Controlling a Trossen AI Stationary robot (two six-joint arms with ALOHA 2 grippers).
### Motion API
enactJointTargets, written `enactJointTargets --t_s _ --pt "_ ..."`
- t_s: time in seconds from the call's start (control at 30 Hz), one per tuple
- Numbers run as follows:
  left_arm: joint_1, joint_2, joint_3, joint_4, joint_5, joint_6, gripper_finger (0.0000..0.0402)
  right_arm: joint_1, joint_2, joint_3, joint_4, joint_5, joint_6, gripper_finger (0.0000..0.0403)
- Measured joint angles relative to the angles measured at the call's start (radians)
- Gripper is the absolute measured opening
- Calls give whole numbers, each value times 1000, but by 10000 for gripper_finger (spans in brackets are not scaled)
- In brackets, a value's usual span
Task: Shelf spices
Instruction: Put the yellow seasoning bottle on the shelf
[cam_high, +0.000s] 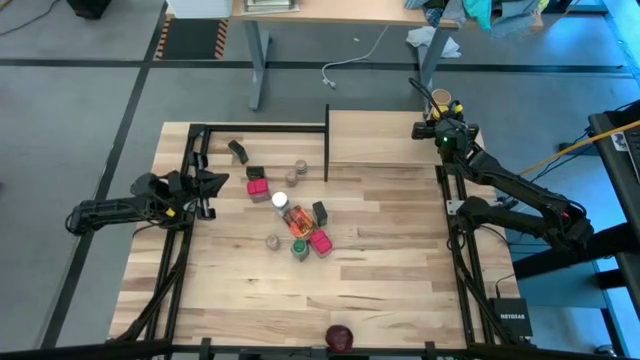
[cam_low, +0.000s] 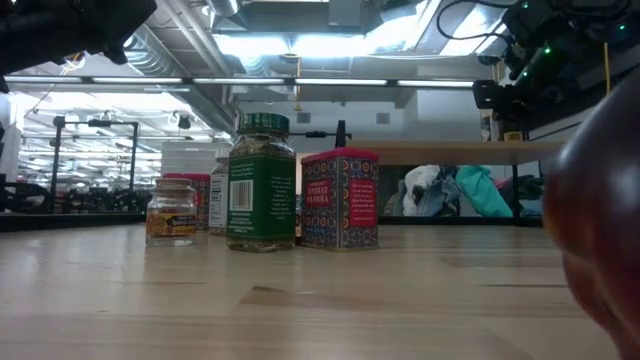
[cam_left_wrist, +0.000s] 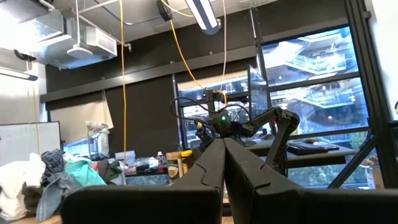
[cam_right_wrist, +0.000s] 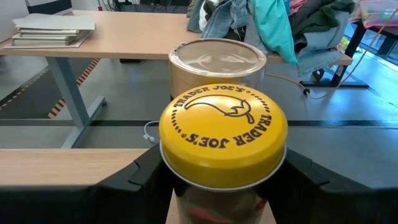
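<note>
Spices (cam_high: 292, 215) cluster mid-table awaiting sorting; right gripper (cam_high: 447, 118), at two o'clock over the shelf (cam_high: 375, 135), clamps a yellow-lidded jar (cam_right_wrist: 222, 134) for placing; left gripper (cam_high: 205, 186) clenched empty at nine o'clock.

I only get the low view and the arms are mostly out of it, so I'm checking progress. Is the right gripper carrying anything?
Observer: Yes, the right gripper is holding a yellow-lidded jar.
Operator: Where is it?
Observer: At the far right end of the shelf, beside a tan-lidded jar already there.
Operator: And the left gripper?
Observer: The left gripper waits shut at the table's left edge.
</note>
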Motion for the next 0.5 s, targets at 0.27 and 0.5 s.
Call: enactJointTargets --t_s 0.27,0.5 --pt "0 0 0 -1 0 -4 0 0 -13 -1 0 -18 -2 210" --pt "0 0 0 -2 0 -22 0 0 -42 1 -1 -24 -2 255"
